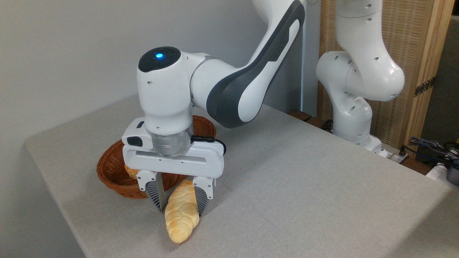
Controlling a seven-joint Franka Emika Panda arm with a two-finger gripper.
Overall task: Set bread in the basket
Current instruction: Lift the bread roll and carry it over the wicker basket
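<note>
Hidden and cut-off parts in your view

The white two-finger gripper (178, 196) covers the near right rim of the oval reddish-brown wicker basket (111, 168) and all but a sliver of the small golden piece (131, 172) inside it. You cannot see whether its ribbed fingers (155, 195) touch the long pale-golden braided loaf (181, 212). Cables (430, 145) run off the right edge.
</note>
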